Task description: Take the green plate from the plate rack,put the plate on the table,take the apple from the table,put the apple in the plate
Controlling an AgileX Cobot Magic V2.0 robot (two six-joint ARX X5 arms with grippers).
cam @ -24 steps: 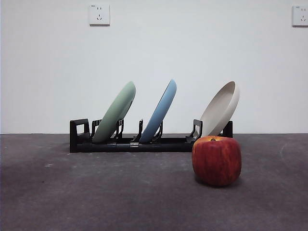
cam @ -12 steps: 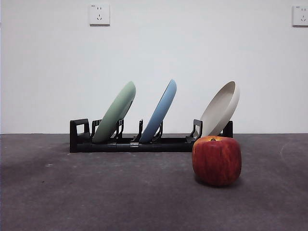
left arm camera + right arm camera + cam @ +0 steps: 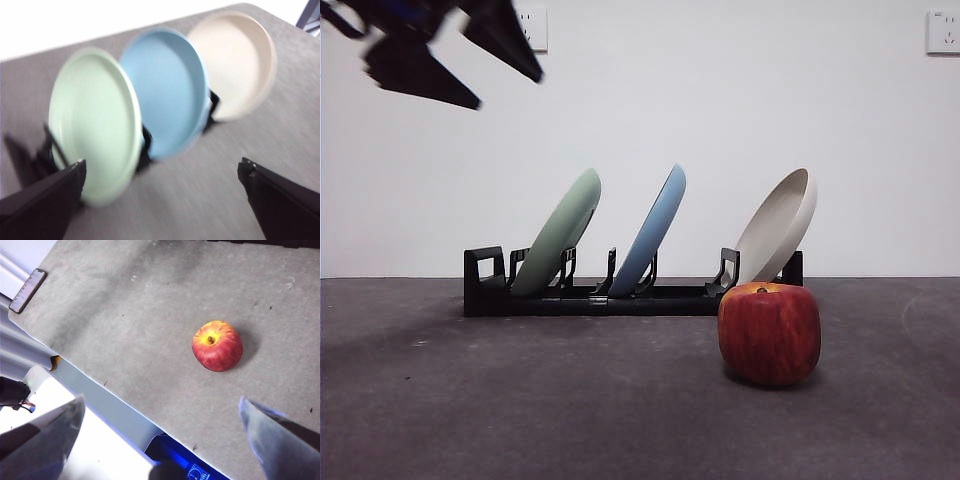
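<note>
L claw (image 3: 470,62) – above grey table (image 3: 570,400)

- A dark, blurred arm now enters the front view at the upper left of the frame; half a second ago that corner shows only bare wall and the wall socket (image 3: 528,28).
- This is the left gripper (image 3: 470,55), matched by its wrist view, which looks down on the green plate (image 3: 95,125) in the plate rack (image 3: 600,295).
- Its jaws stand wide apart, high above the rack and touching nothing.
- It now covers part of the socket.
- The left wrist view is smeared with motion blur.
</note>
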